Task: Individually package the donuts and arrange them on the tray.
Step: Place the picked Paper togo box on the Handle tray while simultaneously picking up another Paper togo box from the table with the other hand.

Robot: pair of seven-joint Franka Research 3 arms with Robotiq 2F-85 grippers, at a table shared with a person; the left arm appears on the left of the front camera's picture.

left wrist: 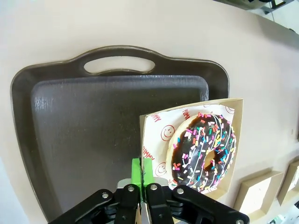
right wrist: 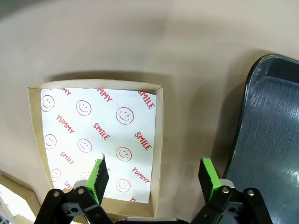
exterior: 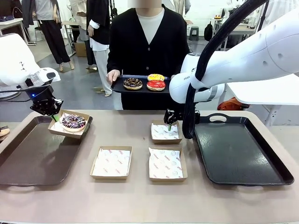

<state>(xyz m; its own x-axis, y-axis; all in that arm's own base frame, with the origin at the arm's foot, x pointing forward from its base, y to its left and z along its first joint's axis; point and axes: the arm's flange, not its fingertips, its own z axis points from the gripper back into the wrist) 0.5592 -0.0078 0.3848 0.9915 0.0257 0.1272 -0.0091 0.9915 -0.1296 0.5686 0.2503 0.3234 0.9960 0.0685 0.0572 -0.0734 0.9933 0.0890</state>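
- Right now the sprinkled chocolate donut [left wrist: 203,151] [exterior: 73,122] sits in a paper-lined box [left wrist: 156,133] [exterior: 58,132] just ahead of the left gripper [left wrist: 142,169] [exterior: 55,116], whose green pads are pinched together on the box's near edge.
- Beneath that gripper spreads the dark left tray [left wrist: 93,140] [exterior: 32,158]. The box is at the tray's corner, and I cannot tell whether it rests on the rim.
- Far beyond both grippers, a person's hand [exterior: 113,76] holds a small black tray [exterior: 122,87] carrying the drizzled donut [exterior: 132,83], the yellow donut [exterior: 155,77] and the red donut [exterior: 156,85].
- The right gripper [right wrist: 153,168] [exterior: 169,125] hangs with its fingers spread wide, gripping nothing, over a second lined box [right wrist: 93,126] [exterior: 165,132]. One finger is above the liner and the other is outside the wall, toward the right tray [right wrist: 275,140] [exterior: 243,149].
- Two more lined boxes [exterior: 111,162] [exterior: 167,163] lie between the grippers, on the robot's side.
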